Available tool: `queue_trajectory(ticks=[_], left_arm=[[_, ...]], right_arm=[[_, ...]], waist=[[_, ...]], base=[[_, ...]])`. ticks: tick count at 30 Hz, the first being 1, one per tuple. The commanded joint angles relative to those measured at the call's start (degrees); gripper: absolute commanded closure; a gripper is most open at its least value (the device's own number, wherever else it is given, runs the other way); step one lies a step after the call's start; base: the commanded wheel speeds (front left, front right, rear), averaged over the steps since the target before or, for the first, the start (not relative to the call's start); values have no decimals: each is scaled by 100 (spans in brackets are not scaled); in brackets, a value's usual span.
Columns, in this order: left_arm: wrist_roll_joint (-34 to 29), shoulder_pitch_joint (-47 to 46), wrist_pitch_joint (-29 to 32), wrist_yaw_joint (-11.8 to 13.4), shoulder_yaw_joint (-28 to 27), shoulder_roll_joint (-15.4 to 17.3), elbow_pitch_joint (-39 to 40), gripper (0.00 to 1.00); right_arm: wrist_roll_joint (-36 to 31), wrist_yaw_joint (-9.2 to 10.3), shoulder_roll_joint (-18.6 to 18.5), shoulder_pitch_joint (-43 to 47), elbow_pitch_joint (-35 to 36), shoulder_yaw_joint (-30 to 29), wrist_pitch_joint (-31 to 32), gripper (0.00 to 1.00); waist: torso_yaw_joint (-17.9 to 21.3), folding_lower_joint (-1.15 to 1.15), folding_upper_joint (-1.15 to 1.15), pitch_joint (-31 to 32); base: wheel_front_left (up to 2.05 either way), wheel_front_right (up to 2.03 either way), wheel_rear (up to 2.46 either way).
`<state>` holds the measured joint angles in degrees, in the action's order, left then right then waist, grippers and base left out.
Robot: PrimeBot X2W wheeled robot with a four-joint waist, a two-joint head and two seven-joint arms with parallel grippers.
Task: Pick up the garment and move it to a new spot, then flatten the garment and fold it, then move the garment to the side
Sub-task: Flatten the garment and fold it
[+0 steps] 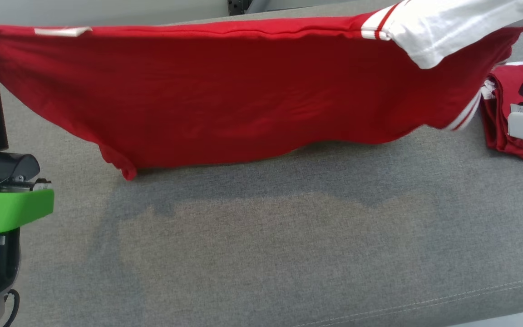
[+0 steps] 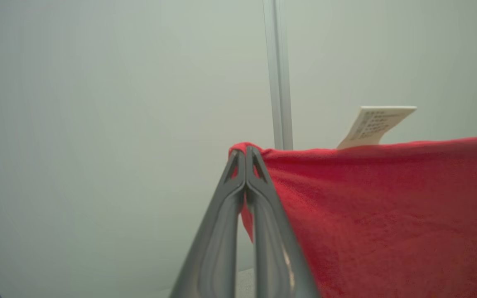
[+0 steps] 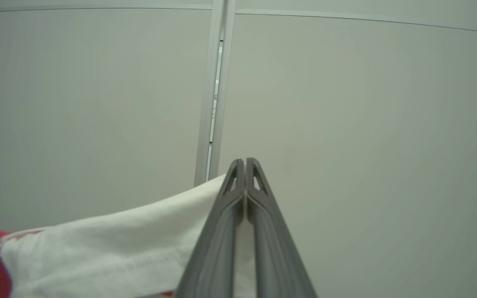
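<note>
Grey woven surface (image 1: 261, 254) is taking up most of the head view, with one stitched seam running along its near right edge. The garment is casting a shadow band across the middle. Pale wall (image 3: 346, 124) is standing behind in both wrist views. It is reading as two panels split by one vertical strip (image 2: 279, 74).

Count: two red pieces, two grippers, one tag.

Garment (image 1: 225, 104) is hanging stretched full width over the far half of the surface, top edge taut and lower edge sagging down toward the cloth. Contact there: cannot tell. Its one white sleeve (image 1: 434, 32) is lying at the top right.

Second garment (image 1: 506, 118), red with white trim, is sitting folded on the surface at the right edge, just beside the hanging one.

Left gripper (image 2: 245, 154) is pinching the red top corner, fingers pressed together on the fabric. A green band (image 1: 7, 209) is showing on that arm.

Right gripper (image 3: 245, 163) is clamping the sleeve, fingers likewise closed tight on the cloth.

Tag (image 2: 375, 124), white and printed, is sticking up from the top edge near the left gripper.
</note>
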<state>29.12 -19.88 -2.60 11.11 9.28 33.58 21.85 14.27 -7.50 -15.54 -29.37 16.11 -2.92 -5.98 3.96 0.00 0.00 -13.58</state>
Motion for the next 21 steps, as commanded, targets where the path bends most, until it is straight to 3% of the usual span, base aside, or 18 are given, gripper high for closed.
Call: queue_trajectory(ticks=[1,10,21], left_arm=[[8,-90,12,35,-36,43,41,100],[133,-407,62,-50,-142,134,147,100],[282,-1394,-55,-428,179,-130,-664,100]], right_arm=[[95,3,-13,-74,29,-18,20,100],[339,3,-243,-487,-133,17,213,100],[715,3,-504,-1341,-1002,388,171,100]], waist=[[-31,0,0,100],[-66,0,0,279],[-88,0,0,-53]], base=[[0,0,0],[0,0,0],[0,0,0]])
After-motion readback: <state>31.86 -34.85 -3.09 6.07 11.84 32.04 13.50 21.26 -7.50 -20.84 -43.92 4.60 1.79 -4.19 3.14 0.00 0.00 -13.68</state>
